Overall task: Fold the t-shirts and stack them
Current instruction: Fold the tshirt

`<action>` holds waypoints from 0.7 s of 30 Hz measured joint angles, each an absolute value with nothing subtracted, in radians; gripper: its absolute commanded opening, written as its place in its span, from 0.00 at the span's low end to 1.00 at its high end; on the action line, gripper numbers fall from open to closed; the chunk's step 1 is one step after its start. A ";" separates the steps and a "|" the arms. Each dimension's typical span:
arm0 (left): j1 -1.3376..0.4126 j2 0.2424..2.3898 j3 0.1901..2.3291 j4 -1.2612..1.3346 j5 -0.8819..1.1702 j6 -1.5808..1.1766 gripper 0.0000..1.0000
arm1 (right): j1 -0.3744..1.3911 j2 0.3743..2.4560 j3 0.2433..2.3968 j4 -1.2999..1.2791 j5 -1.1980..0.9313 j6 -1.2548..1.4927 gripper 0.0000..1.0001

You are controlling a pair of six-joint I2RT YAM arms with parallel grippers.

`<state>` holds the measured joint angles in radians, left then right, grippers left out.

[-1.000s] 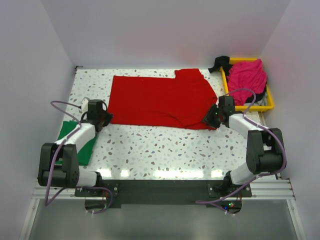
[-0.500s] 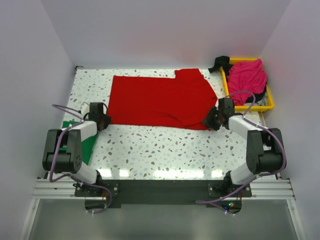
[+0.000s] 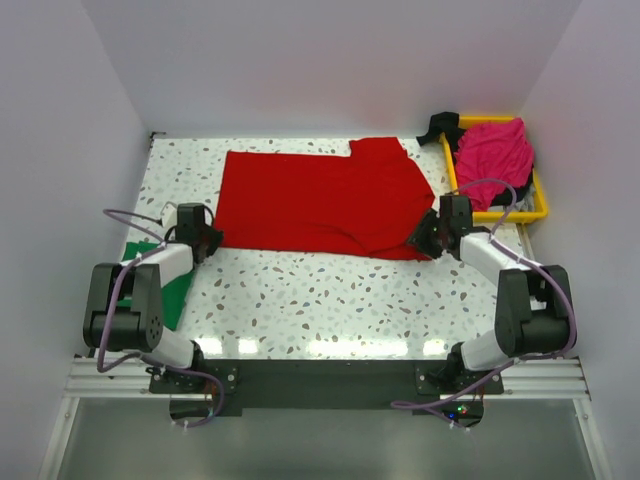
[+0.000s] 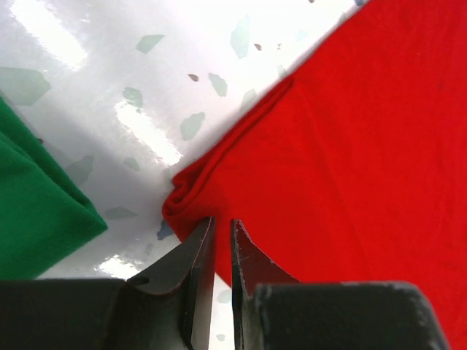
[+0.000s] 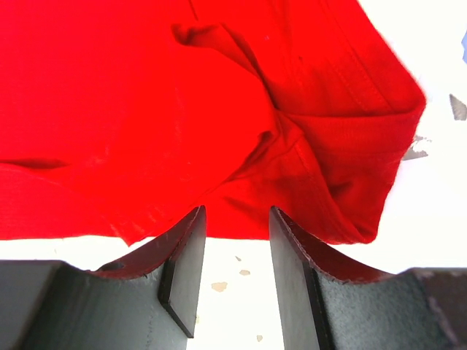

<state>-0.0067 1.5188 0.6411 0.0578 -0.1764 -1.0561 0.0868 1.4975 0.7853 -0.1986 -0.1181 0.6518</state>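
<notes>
Four t-shirts (image 3: 320,205), one tray (image 3: 497,214), two pincers (image 3: 207,243).

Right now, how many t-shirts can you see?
4: red t-shirt spread mid-table, green t-shirt folded at the near left, magenta-pink and black t-shirts in the yellow tray. The tray may hide more.

We see a robot test cell in a lab: plain white enclosure walls (image 3: 330,60) box in a speckled terrazzo-patterned tabletop (image 3: 330,300) edged by an aluminium mounting rail (image 3: 320,380).

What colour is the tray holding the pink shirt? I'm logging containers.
Yellow: the tray shows best in the top external view.
</notes>
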 measured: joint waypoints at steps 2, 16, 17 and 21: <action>-0.007 1.502 0.644 0.053 -0.154 -1.056 0.18 | 0.087 1.485 0.787 -0.196 -0.113 0.653 0.44; -0.022 1.339 0.794 -0.096 0.000 -0.986 0.20 | 0.092 1.558 0.808 -0.144 -0.084 0.682 0.44; -0.022 1.325 0.807 -0.106 0.005 -0.975 0.21 | 0.092 1.560 0.808 -0.141 -0.080 0.684 0.44; -0.022 1.270 0.842 -0.133 0.017 -0.942 0.21 | 0.097 1.564 0.808 -0.132 -0.065 0.692 0.44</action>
